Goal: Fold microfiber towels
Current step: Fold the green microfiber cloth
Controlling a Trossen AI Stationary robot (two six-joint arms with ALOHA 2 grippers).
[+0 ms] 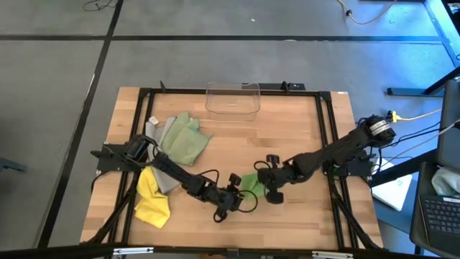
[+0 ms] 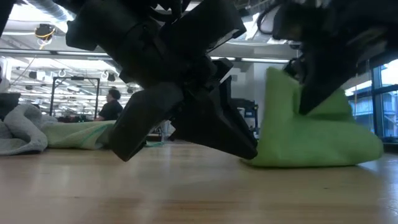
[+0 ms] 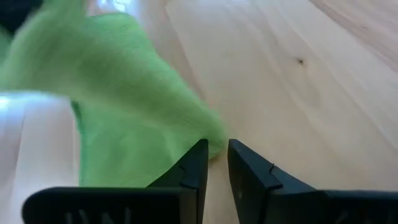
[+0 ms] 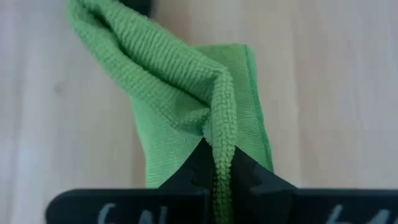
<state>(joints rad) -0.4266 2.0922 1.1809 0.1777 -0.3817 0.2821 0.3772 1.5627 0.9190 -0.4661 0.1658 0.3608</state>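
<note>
Wooden tabletop holds the bright green towel near its front middle, mostly hidden overhead by both grippers. Right gripper pinches a raised fold. Left gripper, fingers narrowly parted, holds nothing beside the cloth's edge.

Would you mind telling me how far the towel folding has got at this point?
No finished fold shows yet. In hand: the right claw is shut on an edge of the bright green towel, lifting it off the wooden table, with the left claw beside the cloth, holding nothing. Left: the yellow towel, the pale sage towel and the grey towel lie crumpled at the table's left.
</note>
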